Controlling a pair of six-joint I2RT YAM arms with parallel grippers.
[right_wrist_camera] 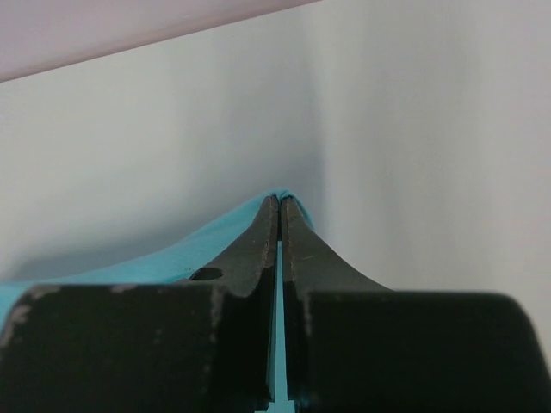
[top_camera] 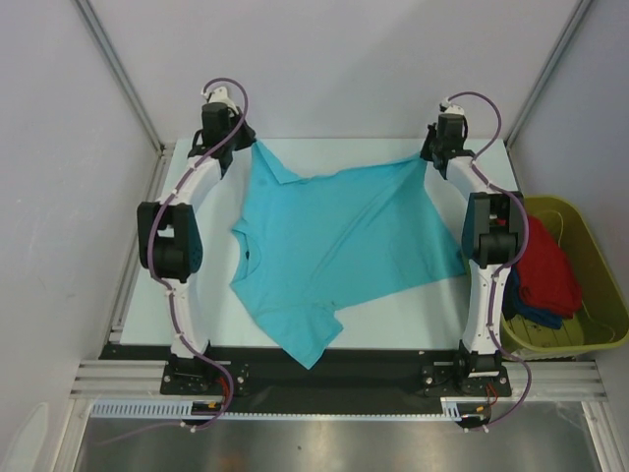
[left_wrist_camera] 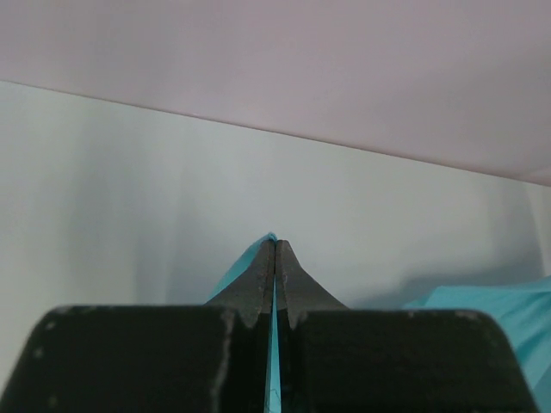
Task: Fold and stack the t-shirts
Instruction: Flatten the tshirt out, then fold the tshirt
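The turquoise t-shirt (top_camera: 344,236) lies spread but skewed on the tabletop (top_camera: 413,317), just beside the olive-green tub (top_camera: 600,285). That tub holds a red shirt (top_camera: 545,261) and a dark blue one (top_camera: 531,313). Both arms reach to the shirt's edge farthest from their bases. The right tool (right_wrist_camera: 281,202) pinches the corner nearer the tub, and the left tool (left_wrist_camera: 275,245) pinches the corner farther from the tub. Each is closed tight on a thin fold of turquoise cloth.

The step in hand looks like stretching and squaring the shirt before the first fold. To do it well, the two tools should move together at equal height, so the edge between them stays taut without dragging toward the tub. The cloth sags between them and creases run diagonally across the body. A gentle outward pull, then a level lowering, should flatten these. One sleeve hangs over the tabletop's edge away from the tools, near the bases, and needs drawing back on.
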